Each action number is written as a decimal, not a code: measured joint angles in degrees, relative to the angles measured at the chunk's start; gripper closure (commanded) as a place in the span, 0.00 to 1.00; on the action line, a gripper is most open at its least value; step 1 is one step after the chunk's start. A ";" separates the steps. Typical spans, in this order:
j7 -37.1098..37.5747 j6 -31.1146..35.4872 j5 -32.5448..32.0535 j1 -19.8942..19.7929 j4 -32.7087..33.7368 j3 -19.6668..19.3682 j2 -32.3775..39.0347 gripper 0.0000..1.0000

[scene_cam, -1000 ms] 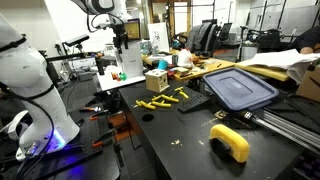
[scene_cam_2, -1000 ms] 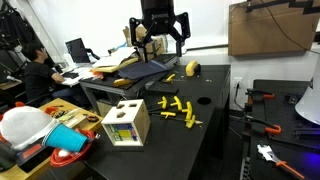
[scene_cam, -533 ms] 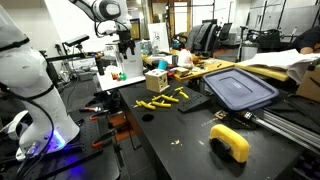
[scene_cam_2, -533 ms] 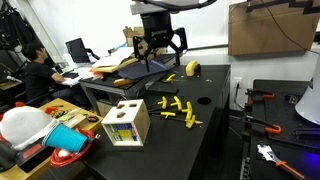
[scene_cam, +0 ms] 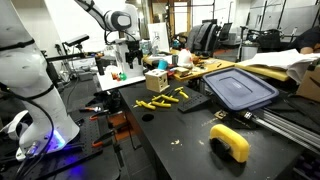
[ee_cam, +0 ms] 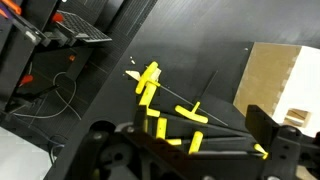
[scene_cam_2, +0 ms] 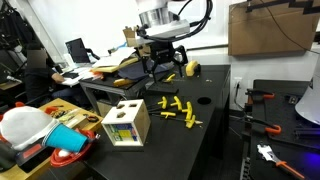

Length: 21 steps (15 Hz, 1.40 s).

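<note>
- Yellow pieces [ee_cam: 150, 82] are lying flat on the black table [ee_cam: 200, 40], below and just ahead of the gripper [scene_cam_2: 163, 68].
- The clearest piece's long axis is pointing nearly straight away from the hand, slightly tilted.
- The gripper is hovering above, jaws spread wide, holding nothing.
- This is looking like an approach. The next move is calling for descending and straddling one piece's narrow width.
- A wooden box [ee_cam: 285, 85] is sitting beside the hand.

The yellow T-handles [ee_cam: 150, 80] look like smooth, slightly glossy moulded plastic. The black tabletop [ee_cam: 205, 45] is matt and even, with only a faint sheen. The sorting box [ee_cam: 275, 85] is pale, unvarnished wood, matt and fine-grained. The storage-bin lid [scene_cam: 240, 88] is smooth grey-blue plastic.
</note>
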 measured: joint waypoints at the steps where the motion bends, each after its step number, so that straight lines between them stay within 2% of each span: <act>1: 0.00 0.36 0.01 0.00 0.07 -0.46 0.83 0.00; 12: -0.01 9.23 2.84 0.98 0.15 -3.25 10.47 0.00; 18: -0.01 14.48 2.63 1.59 0.15 -5.60 14.61 0.00; 21: -0.11 14.64 1.46 1.94 0.25 -6.40 14.77 0.00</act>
